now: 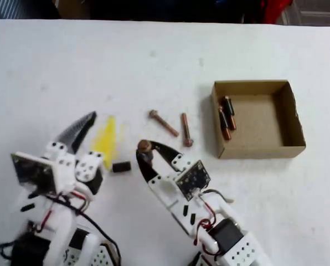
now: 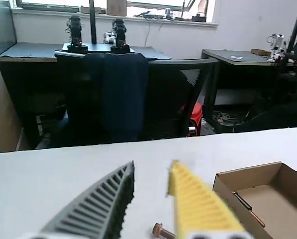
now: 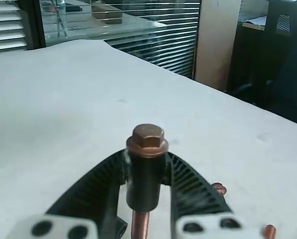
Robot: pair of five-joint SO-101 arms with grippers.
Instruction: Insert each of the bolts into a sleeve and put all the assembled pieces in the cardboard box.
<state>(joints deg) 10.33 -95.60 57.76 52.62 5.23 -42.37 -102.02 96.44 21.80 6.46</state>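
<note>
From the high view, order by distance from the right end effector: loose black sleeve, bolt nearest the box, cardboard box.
1. Loose black sleeve, just beside the right end effector.
2. Bolt nearest the box, in between.
3. Cardboard box, farthest out.

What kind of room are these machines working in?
Probably a robotics lab in an office: another pair of small robot arms on a far desk, office chairs, and slatted window blinds.

Five bolts [image 1: 164, 123], four sleeves [image 1: 121, 166], one box [image 1: 259, 151]
</note>
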